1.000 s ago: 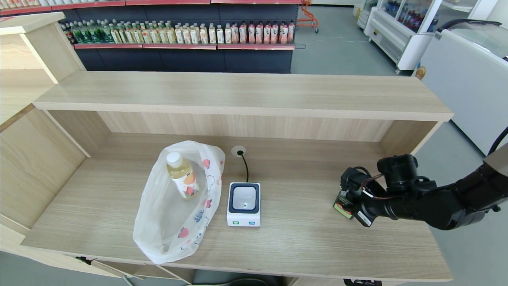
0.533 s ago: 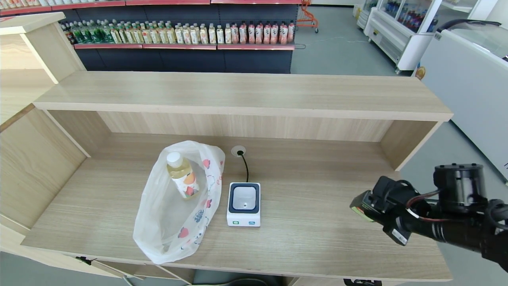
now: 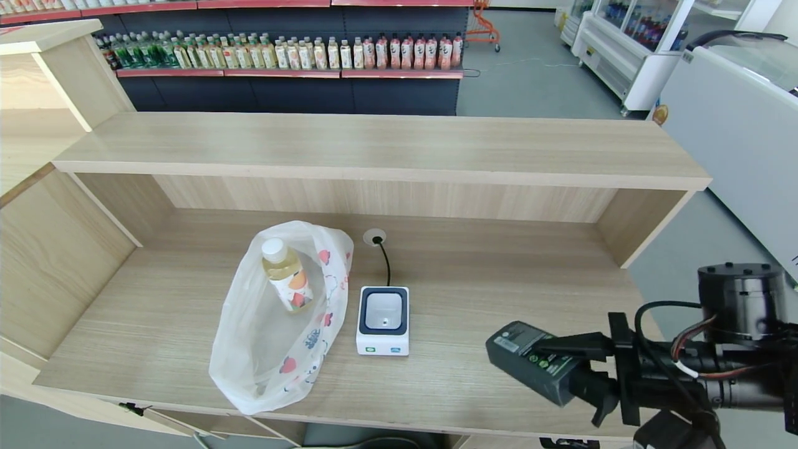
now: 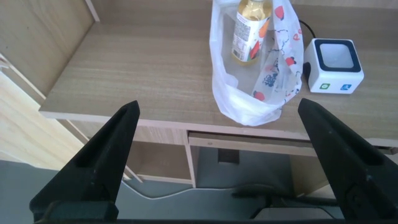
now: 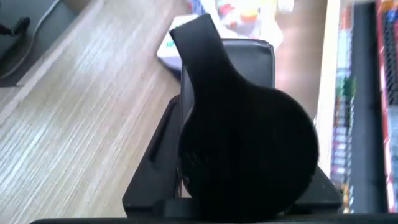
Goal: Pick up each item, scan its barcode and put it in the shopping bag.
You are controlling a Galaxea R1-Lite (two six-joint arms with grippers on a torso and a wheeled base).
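My right gripper point(image 3: 576, 369) is shut on a dark rectangular pack point(image 3: 532, 361) with a small printed label. It holds the pack level above the counter's front right part, to the right of the scanner. In the right wrist view the pack point(image 5: 249, 124) is large and dark between the fingers point(image 5: 202, 46). The white scanner point(image 3: 383, 320) with its dark window stands mid-counter, its cable running to the back. A clear shopping bag point(image 3: 274, 337) with red prints lies left of it, a yellow-drink bottle point(image 3: 285, 275) inside. My left gripper point(image 4: 217, 109) is open, off the counter's front edge.
The wooden counter point(image 3: 474, 280) has a raised back ledge and side walls. A cable grommet point(image 3: 374, 237) sits at the back. Drawers point(image 4: 249, 162) hang under the front edge. Shelves of bottles and white freezers stand in the room behind.
My right arm has swung up and toward the counter's front edge. The pack has turned from upright to level and now points left toward the scanner. The bag, bottle and scanner have stayed put.
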